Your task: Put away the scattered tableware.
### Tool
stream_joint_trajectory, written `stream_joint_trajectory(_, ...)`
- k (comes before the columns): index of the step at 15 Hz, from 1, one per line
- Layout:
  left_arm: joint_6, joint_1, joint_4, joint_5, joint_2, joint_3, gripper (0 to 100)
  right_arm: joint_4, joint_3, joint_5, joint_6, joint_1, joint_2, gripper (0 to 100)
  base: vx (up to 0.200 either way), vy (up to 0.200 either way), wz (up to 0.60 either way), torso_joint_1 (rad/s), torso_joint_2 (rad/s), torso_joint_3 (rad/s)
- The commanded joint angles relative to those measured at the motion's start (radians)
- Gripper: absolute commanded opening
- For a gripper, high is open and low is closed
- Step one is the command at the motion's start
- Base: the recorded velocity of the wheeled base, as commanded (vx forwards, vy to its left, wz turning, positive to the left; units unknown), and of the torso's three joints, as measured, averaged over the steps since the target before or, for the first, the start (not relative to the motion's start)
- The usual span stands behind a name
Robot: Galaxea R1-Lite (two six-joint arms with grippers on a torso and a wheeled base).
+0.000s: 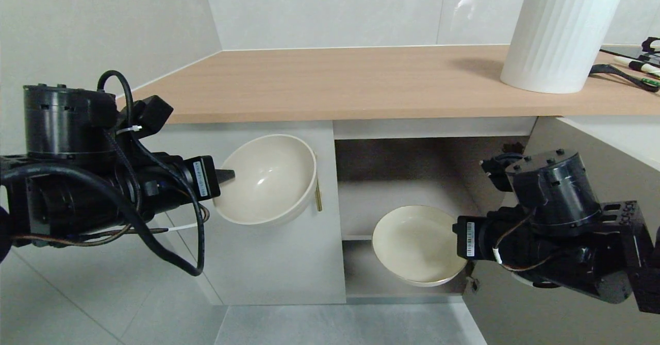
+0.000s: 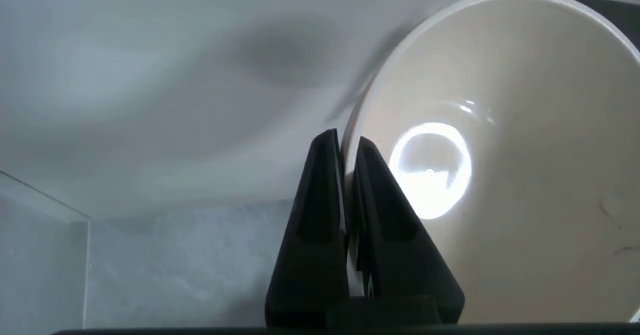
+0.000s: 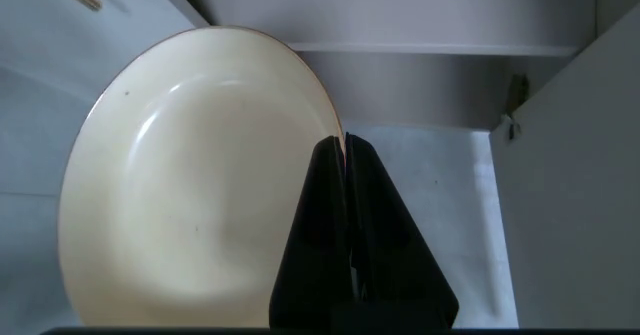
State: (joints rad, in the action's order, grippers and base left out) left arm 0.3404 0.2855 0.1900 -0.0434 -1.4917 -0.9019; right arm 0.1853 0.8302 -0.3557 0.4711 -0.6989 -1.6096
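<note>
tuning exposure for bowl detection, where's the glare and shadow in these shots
Left wrist view: a bright round glare spot sits in the left bowl. Right wrist view: the right bowl shows only faint streaks. Head view: the vase throws a soft shadow leftward on the countertop; the open cabinet is dim.

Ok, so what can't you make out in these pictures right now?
- Head view: dark-handled tools on the wooden counter, cut by the right edge, too small to identify.
- Head view: tall white ribbed container, top cut by the upper edge.
- Head view: open cabinet's lower shelf, partly behind the shallow cream bowl in the right claw.
- Left wrist view: deep cream bowl in the left claw, cut by the frame edge.
</note>
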Motion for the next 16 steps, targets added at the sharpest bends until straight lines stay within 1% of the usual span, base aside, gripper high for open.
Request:
stream_joint_trajectory(1, 0.000, 0.000, 0.000, 0.000, -0.002, 0.000, 0, 0.000, 0.000, 0.000, 0.001, -0.001, -0.010, 0, 0.000, 0.000, 0.00, 0.000, 0.00, 0.000)
stream_joint_trajectory(4, 0.000, 0.000, 0.000, 0.000, 0.004, 0.000, 0, 0.006, -0.008, 0.009, 0.006, 0.013, -0.081, 0, 0.000, 0.000, 0.00, 0.000, 0.00, 0.000)
stream_joint_trajectory(5, 0.000, 0.000, 0.000, 0.000, 0.007, 0.000, 0, 0.080, 0.004, 0.021, 0.034, 0.050, -0.191, 0, 0.000, 0.000, 0.00, 0.000, 0.00, 0.000)
stream_joint_trajectory(6, -0.006, 0.004, 0.000, -0.006, 0.013, 0.008, 0, 0.161, 0.009, 0.026, 0.029, 0.078, -0.265, 0, 0.000, 0.000, 0.00, 0.000, 0.00, 0.000)
stream_joint_trajectory(7, -0.020, 0.021, 0.000, -0.021, 0.021, 0.020, 0, 0.237, 0.020, 0.032, 0.000, 0.105, -0.336, 0, 0.000, 0.000, 0.00, 0.000, 0.00, 0.000)
stream_joint_trajectory(8, -0.027, 0.034, 0.000, -0.035, 0.025, 0.029, 0, 0.292, 0.058, 0.035, -0.037, 0.119, -0.395, 0, 0.000, 0.000, 0.00, 0.000, 0.00, 0.000)
stream_joint_trajectory(10, -0.035, 0.044, 0.000, -0.039, 0.024, 0.035, 0, 0.310, 0.124, 0.035, -0.048, 0.136, -0.475, 0, 0.000, 0.000, 0.00, 0.000, 0.00, 0.000)
stream_joint_trajectory(12, -0.035, 0.044, 0.000, -0.039, 0.024, 0.035, 0, 0.312, 0.239, 0.034, -0.045, 0.174, -0.592, 0, 0.000, 0.000, 0.00, 0.000, 0.00, 0.000)
stream_joint_trajectory(16, -0.035, 0.046, 0.000, -0.038, 0.016, 0.040, 0, 0.310, 0.394, 0.021, -0.045, 0.237, -0.727, 0, 0.000, 0.000, 0.00, 0.000, 0.00, 0.000)
